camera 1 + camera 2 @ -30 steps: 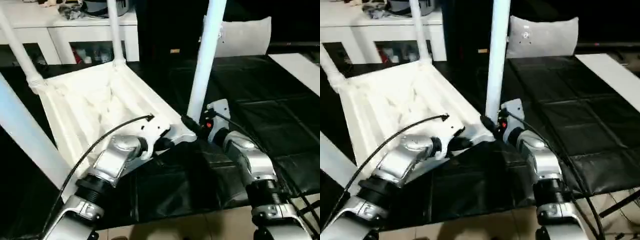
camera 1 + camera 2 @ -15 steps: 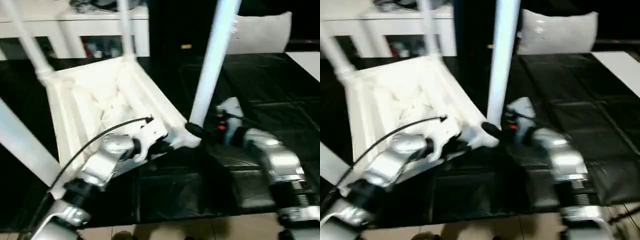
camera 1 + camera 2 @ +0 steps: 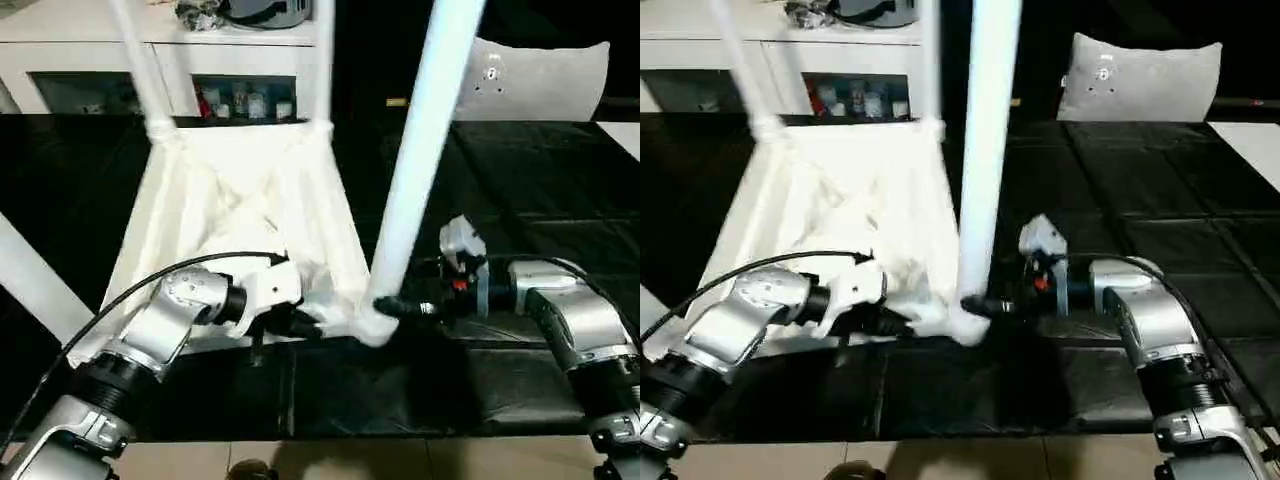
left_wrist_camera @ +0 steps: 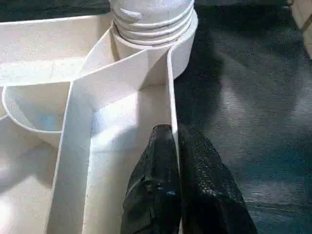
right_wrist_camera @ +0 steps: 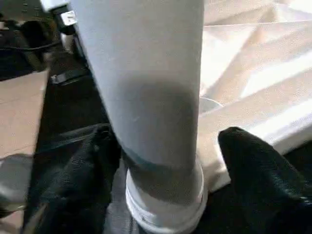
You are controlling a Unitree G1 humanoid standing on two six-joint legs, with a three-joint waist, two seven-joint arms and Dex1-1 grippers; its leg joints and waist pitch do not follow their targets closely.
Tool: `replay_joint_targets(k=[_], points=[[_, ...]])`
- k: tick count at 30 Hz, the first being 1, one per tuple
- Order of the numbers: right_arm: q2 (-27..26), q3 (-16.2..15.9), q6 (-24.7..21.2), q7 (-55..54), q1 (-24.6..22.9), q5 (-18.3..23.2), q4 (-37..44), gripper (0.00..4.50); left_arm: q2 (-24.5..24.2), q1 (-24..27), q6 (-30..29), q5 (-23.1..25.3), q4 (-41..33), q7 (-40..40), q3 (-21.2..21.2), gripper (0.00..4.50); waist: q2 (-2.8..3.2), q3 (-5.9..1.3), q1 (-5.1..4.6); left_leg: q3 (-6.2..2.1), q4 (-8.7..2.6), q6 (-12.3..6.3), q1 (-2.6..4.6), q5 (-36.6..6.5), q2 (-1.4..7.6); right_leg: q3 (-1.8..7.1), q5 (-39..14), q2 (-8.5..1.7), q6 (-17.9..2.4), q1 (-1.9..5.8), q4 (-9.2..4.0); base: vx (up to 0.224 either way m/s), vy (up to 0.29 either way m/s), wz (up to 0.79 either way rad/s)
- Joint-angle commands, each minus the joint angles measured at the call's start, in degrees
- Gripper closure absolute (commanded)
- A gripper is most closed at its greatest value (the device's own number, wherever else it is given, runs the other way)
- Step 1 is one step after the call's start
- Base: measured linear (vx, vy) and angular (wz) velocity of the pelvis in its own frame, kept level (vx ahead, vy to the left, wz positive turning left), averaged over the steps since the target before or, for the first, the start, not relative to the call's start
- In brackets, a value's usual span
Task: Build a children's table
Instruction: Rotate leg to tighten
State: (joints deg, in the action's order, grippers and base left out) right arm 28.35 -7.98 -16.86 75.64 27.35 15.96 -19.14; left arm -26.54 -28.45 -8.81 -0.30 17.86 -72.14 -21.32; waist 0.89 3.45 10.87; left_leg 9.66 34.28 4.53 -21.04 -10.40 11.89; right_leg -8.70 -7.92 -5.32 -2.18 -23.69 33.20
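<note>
Currently, the upturned table top's [image 3: 240, 190] rim is being pinched by the left pincer [image 4: 174, 146]; at its three o'clock, the near leg [image 3: 420, 150] is being straddled by the spread right pincer [image 5: 161, 161].

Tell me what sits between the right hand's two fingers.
In the right wrist view, the near table leg stands between the right hand's black fingers, just above its corner socket in the table top.

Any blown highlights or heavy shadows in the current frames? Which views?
Left eye view: the table top underside blows out and its ribs barely read; the black mat goes nearly featureless. Left wrist view: uneven light on the ribs; the corner socket throws a dark shadow on the mat. Right wrist view: a shadow band crosses the leg low down.
</note>
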Motion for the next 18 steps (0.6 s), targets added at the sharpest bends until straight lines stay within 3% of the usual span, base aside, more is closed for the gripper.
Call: replay_joint_targets(k=[1, 2, 10, 11, 18], points=[[0.6, -0.4, 0.2, 0.7, -0.1, 0.5, 1.2, 1.32, 0.1, -2.5, 2.1, -1.6, -2.2, -2.5, -0.9, 4.50, -0.19, -4.76, -0.28, -0.35, -3.85, -2.93, 0.68, -11.6, 2.04, 3.69, -19.9, -4.16, -7.1, 3.57, -3.71, 0.000, 0.000, 0.00], [0.4, -0.4, 0.2, 1.1, 0.0, 0.7, 0.7, 1.38, 0.2, -2.5, 2.4, -1.8, -2.2, -2.8, -1.1, 4.50, -0.47, -4.75, -0.19, -0.28, -3.83, -2.89, 0.74, -11.6, 2.03, 3.71, -20.2, -4.12, -7.0, 3.50, -3.73, 0.000, 0.000, 0.00], [0.9, -1.5, -0.4, 4.5, -0.2, 1.3, 0.2, 2.19, 1.2, -2.8, 3.7, -1.2, -0.6, -2.5, -1.2, 4.50, -0.38, -4.84, 0.20, -0.35, -3.76, -2.87, 0.69, -11.2, 2.03, 3.64, -20.9, -4.11, -6.3, 3.50, -3.73, 0.000, 0.000, 0.00], [0.9, -1.5, -0.7, 4.9, -0.3, 1.6, 0.0, 2.25, 1.3, -2.7, 3.6, -0.9, -0.5, -2.1, -1.1, 4.50, -0.81, -4.77, 0.11, -0.28, -3.77, -2.93, 0.66, -11.1, 2.00, 3.63, -21.4, -4.11, -6.1, 3.51, -3.80, 0.000, 0.000, 0.00], [-0.1, -0.1, -3.0, 4.7, -1.5, 4.1, 0.0, 2.49, 2.7, -2.2, 0.0, -2.1, -1.1, 0.2, 0.3, 4.50, -0.78, -4.81, 0.15, -0.25, -3.70, -3.05, 0.62, -10.6, 1.97, 3.58, -22.2, -4.16, -5.6, 3.54, -3.93, 0.000, 0.000, 0.00]])
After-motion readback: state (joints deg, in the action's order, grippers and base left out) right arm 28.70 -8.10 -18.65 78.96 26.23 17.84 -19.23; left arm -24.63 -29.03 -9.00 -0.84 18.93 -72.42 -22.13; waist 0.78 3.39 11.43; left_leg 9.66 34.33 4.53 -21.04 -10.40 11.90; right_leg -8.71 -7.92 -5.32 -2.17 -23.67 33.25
